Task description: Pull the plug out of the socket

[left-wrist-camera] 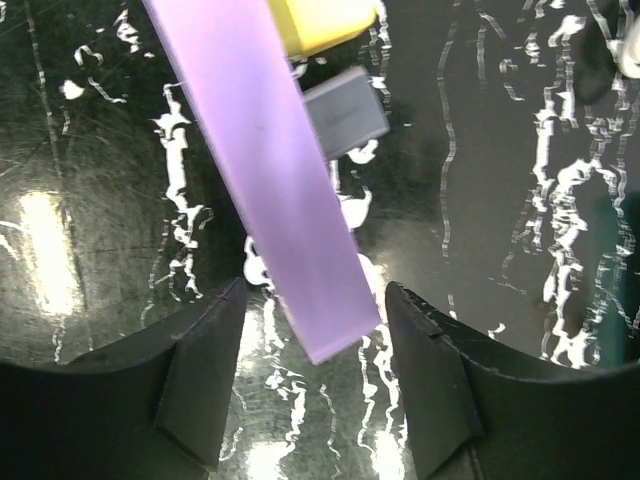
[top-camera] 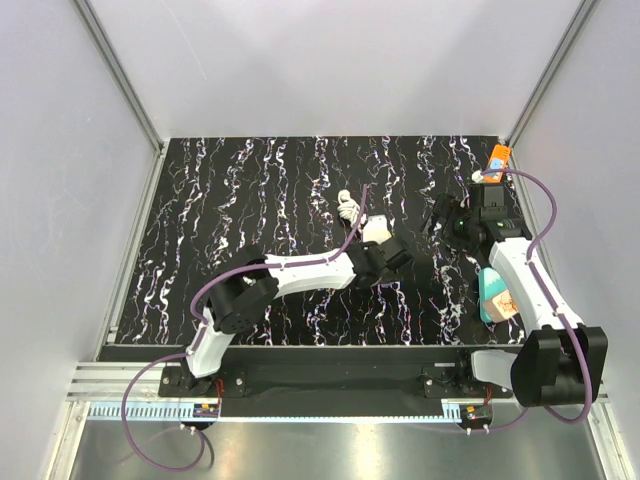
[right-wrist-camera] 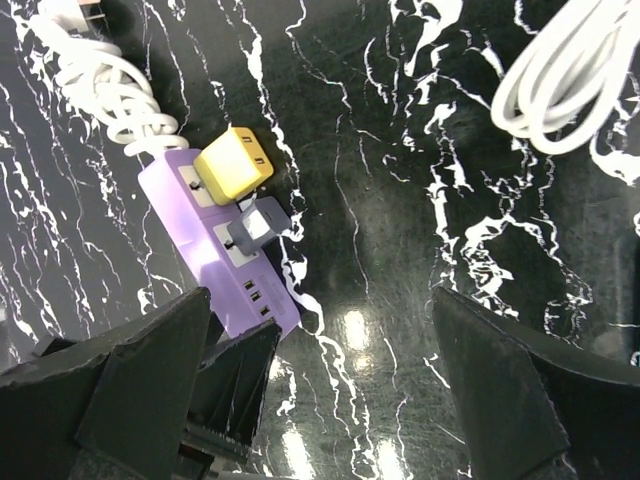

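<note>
Purple is the power strip (right-wrist-camera: 215, 255) we are working on, and it is lying diagonally near the middle of the black, white-veined table (top-camera: 250, 180). A yellow plug (right-wrist-camera: 232, 165) and a smaller grey plug (right-wrist-camera: 256, 224) are both sitting in its sockets, side by side. The yellow one is nearer the white cord (right-wrist-camera: 100, 90) that is coiling away from the strip's far end. We are holding our left gripper (left-wrist-camera: 315, 295) over the strip's free end, its fingers (left-wrist-camera: 200, 380) spread to either side of the purple body. A gap is showing on each side, so they are not yet pinching it. Our right gripper (right-wrist-camera: 320, 300) is hovering to the right of the strip, splayed wide and gripping nothing. A second white cable (right-wrist-camera: 570, 70) is lying well apart from the strip, at the edge of the right wrist view.
</note>
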Motion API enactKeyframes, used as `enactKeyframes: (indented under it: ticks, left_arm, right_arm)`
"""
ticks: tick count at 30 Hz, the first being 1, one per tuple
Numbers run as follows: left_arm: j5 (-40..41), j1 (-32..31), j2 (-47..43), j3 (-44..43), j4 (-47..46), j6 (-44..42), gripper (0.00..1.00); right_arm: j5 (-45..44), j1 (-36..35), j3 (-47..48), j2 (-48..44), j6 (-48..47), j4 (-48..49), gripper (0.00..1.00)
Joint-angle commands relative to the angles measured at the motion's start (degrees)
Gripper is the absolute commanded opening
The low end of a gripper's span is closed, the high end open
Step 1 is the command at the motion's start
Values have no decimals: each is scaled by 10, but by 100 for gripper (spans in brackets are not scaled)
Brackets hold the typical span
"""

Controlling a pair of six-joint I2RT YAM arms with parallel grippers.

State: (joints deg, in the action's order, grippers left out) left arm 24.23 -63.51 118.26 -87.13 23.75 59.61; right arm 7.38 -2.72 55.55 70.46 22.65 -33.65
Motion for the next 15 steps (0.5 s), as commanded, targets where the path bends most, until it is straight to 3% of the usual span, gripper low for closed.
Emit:
enactKeyframes:
  ticks: [1, 4, 15]
  left_arm:
    - [6, 7, 1, 13, -30, 7, 61]
    - [-2, 12, 1, 23, -39, 6, 58]
    - [-36, 16, -50, 126, -147, -12, 31]
  right_arm:
    - [53, 2, 2, 10, -17, 24, 100]
    - [71, 2, -4, 10, -33, 31, 100]
    - [135, 1, -27, 9, -30, 51, 100]
